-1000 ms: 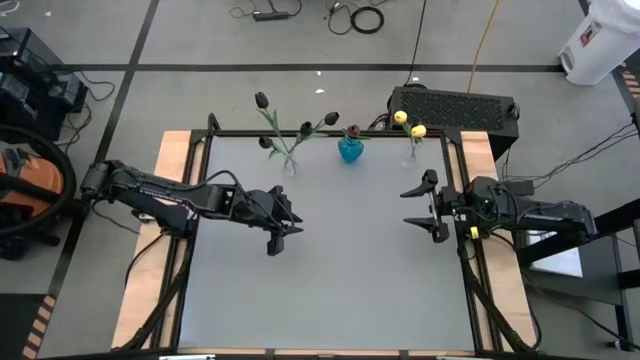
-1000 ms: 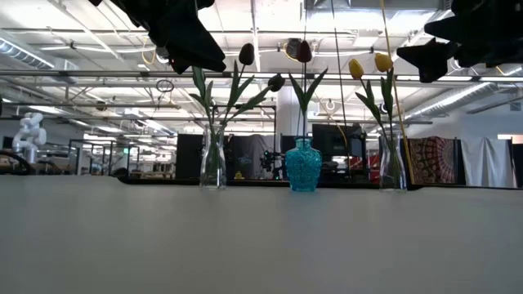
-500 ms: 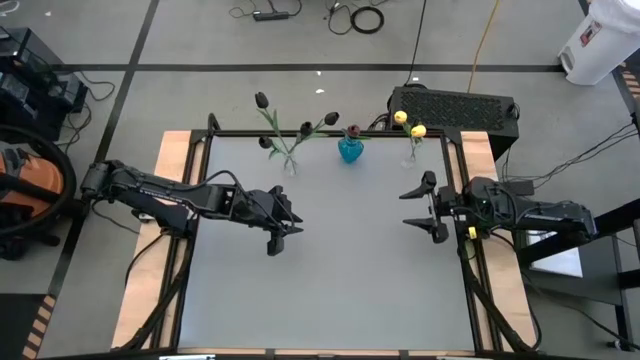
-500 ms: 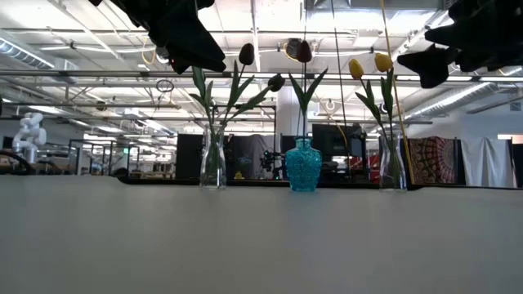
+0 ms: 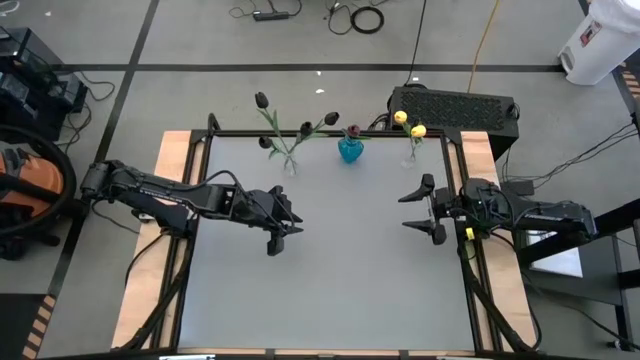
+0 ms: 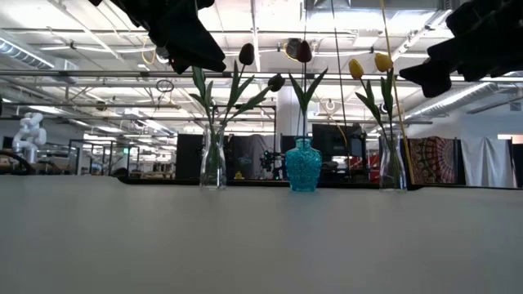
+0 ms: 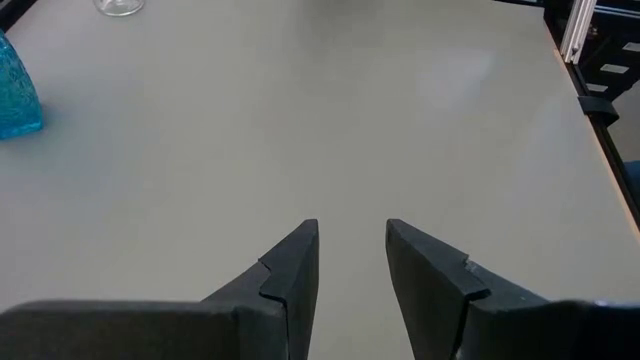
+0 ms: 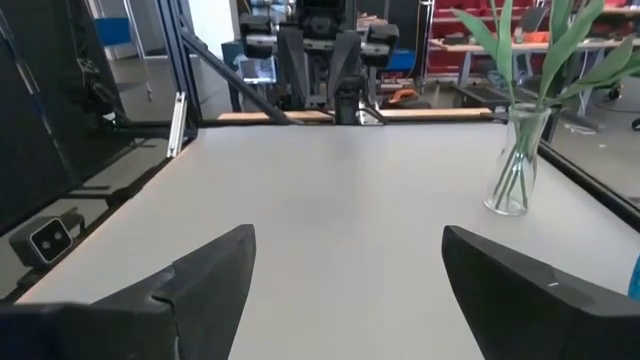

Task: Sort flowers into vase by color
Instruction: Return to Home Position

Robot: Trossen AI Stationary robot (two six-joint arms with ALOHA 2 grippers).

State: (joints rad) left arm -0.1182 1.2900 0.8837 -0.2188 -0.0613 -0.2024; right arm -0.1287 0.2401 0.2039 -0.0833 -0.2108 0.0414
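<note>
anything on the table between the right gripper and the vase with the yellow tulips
Nothing visible. Only bare table lies between the open right gripper and the clear vase holding the yellow tulips at the far edge.

Overhead camera looks straight down, table-level camera looks across; both show the blue vase (image 5: 350, 151).

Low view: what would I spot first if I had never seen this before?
Three vases line the far edge of the table: black tulips in the left clear vase, one dark red tulip in the bright blue vase, yellow tulips in the right clear vase. Over it hang the left gripper and right gripper, both empty, the right one's fingers spread wide.
</note>
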